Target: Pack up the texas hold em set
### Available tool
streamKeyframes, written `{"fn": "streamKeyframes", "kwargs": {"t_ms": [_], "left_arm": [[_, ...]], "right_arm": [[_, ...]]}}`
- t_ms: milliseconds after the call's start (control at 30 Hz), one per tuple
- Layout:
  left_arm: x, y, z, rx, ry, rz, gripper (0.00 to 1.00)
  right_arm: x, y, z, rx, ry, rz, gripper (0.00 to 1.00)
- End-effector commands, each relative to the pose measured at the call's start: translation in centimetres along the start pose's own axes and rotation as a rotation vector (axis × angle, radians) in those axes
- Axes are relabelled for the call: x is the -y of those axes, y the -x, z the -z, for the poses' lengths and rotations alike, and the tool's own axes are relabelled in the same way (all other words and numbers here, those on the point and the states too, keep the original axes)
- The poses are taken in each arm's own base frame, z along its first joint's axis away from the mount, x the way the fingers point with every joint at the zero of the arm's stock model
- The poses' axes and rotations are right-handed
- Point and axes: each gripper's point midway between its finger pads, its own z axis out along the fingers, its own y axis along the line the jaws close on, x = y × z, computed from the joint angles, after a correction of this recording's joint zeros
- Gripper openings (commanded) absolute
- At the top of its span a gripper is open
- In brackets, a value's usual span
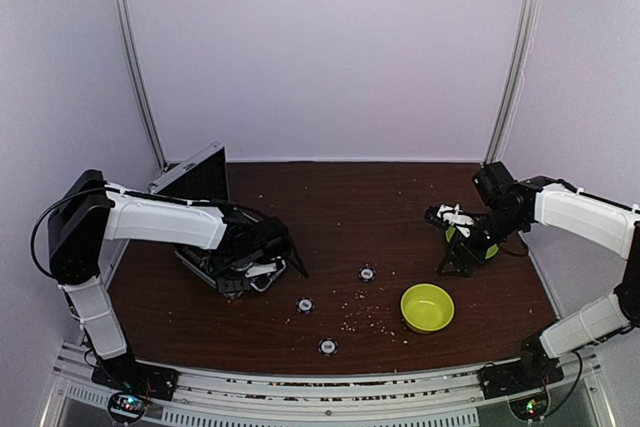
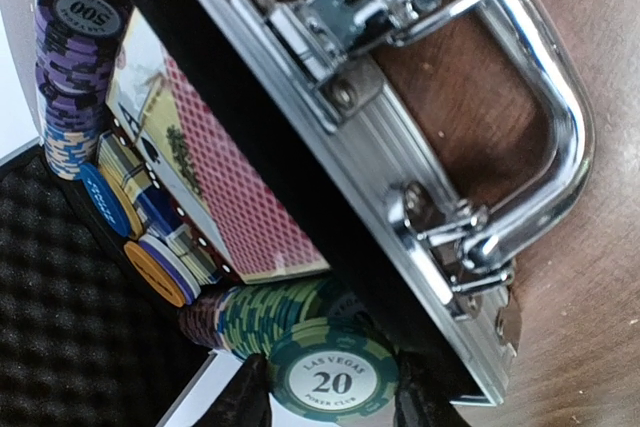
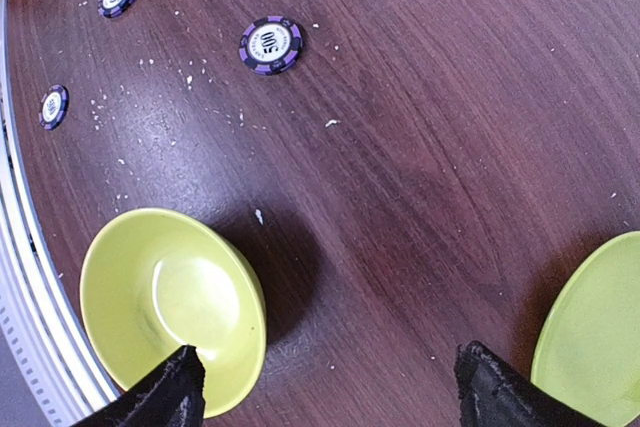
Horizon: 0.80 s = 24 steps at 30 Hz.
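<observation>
Okay, nearest the arm bases three loose chips (image 1: 327,346) lie flat on the desk (image 1: 400,197) among pale crumbs, well apart from the aluminium case (image 1: 205,267). The lime-green bowl (image 1: 427,307) sits just right of them. Right end effector (image 3: 330,352) hangs above bare desk between the bowl and the lime-green plate (image 3: 600,337), fingers spread wide, holding nothing. Left end effector (image 2: 330,402) is over the open case, clamped on a green 20 chip (image 2: 330,379) at the end of the green row. Card deck (image 2: 235,177) and purple 500 stack (image 2: 75,57) sit inside, lid raised behind. Risks: the chip is held by its rim only, so a skewed release could leave it propped on the row or case wall and block the lid. Pushing down could shove the case. Flat chips give the right fingers little edge, and a low sweep may knock the bowl.
</observation>
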Motion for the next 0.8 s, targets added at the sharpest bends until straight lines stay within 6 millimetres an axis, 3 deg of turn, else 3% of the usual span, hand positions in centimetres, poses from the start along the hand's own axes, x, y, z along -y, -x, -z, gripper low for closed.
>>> {"fn": "streamKeyframes", "kwargs": {"t_ms": [0,167,367,767], "left_arm": [[-0.6,1.4,-0.1,0.037,0.011,0.019,0.40],[-0.6,1.4,-0.4,0.030,0.012,0.023,0.49],[-0.1,1.4,0.0,0.048,-0.025,0.035,0.53],[-0.9,0.4,3.1,0.131,-0.070,0.084,0.56]], "right_arm": [[0.2,0.5,0.3,-0.001,-0.004,0.012,0.87],[0.3,0.4,0.2,-0.003,-0.004,0.011,0.87],[0.3,0.3,0.1,-0.008,-0.002,0.008,0.87],[0.2,0.3,0.0,-0.013,0.003,0.006,0.87]]}}
